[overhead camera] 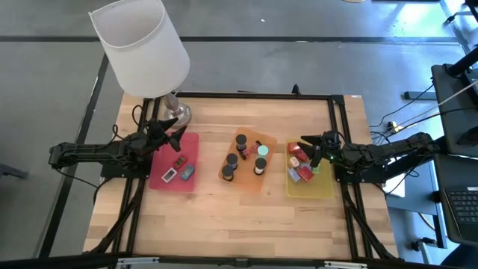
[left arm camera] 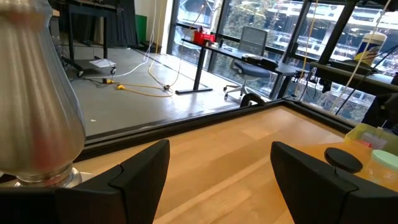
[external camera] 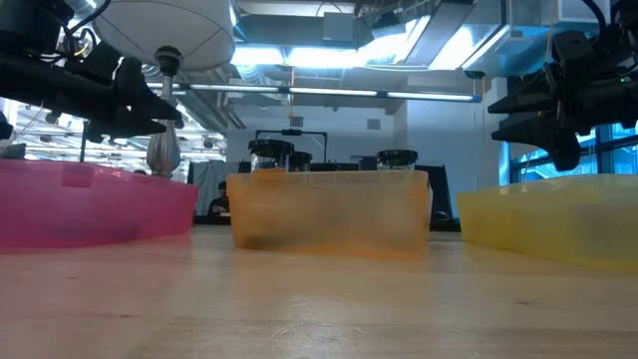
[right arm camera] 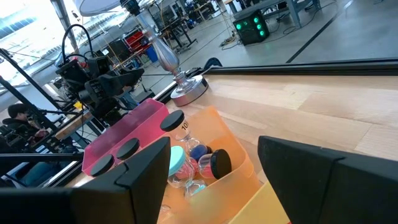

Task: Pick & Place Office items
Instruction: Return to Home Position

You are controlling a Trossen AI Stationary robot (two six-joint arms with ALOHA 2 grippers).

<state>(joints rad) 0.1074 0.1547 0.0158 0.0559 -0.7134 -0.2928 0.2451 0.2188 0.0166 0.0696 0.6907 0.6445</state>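
Two flat rectangles lie side by side in the pink bin [overhead camera: 160, 166], a white rectangle [overhead camera: 169, 175] and a teal-grey rectangle [overhead camera: 187, 172], with a small dark piece [overhead camera: 179, 161] just beside them. Clear black-lidded jars [overhead camera: 232, 159] stand upright in the orange bin [overhead camera: 246, 181], a teal-lidded jar [overhead camera: 261, 163] among them. Red blocks [overhead camera: 296, 159] and a pale lavender piece [overhead camera: 295, 176] lie bunched in the yellow bin [overhead camera: 310, 188].

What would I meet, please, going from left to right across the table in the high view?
Pink tray → orange tray → yellow tray. The left claw hangs above the pink tray's edge and the right claw above the yellow tray, so neither has a separate place.
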